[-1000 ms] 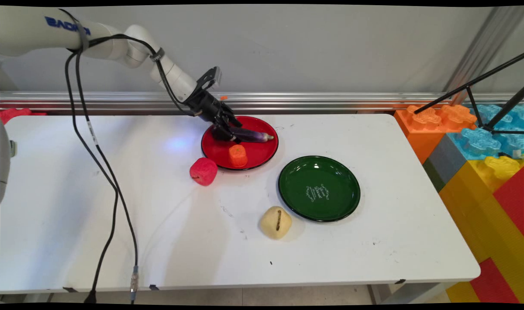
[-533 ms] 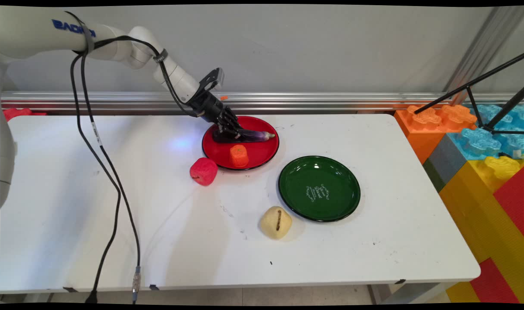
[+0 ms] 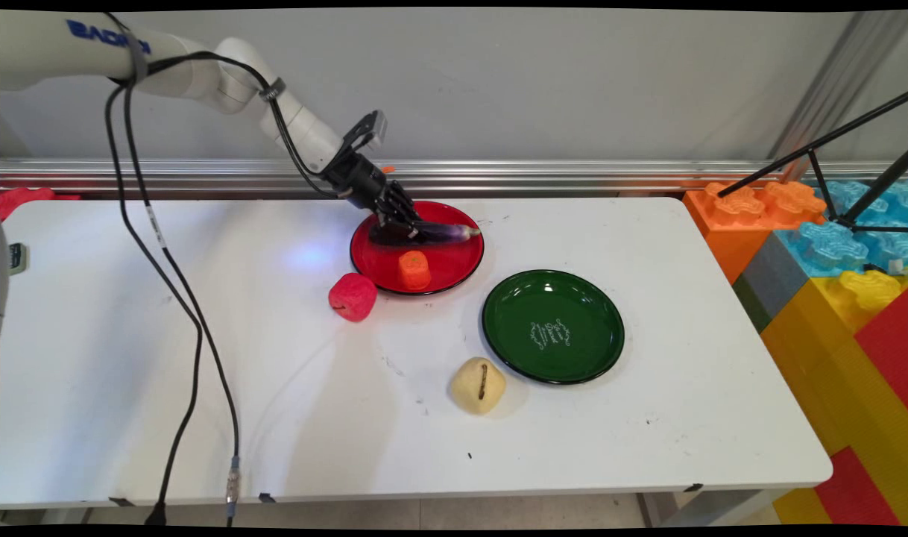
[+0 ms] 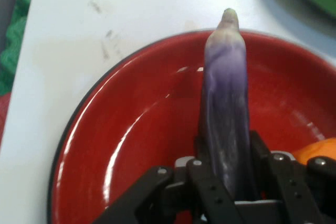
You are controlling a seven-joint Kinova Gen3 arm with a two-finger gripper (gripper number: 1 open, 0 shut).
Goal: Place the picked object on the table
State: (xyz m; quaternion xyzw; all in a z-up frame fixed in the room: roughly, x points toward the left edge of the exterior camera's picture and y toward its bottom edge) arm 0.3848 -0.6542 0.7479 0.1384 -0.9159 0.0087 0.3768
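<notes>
The gripper point(image 3: 400, 233) has its fingers point(image 4: 202, 153) closed on the purple eggplant point(image 4: 226, 124), held low over the red plate point(image 3: 454, 261) beside the orange carrot piece point(image 3: 414, 269).

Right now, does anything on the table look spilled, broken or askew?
Nothing stands out. The gripper is shut on the long purple eggplant over the glossy red plate, where an orange toy piece sits upright. No spill shows.

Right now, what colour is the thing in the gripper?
Purple eggplant, paler greenish at its tip; hand view shows it best.
</notes>
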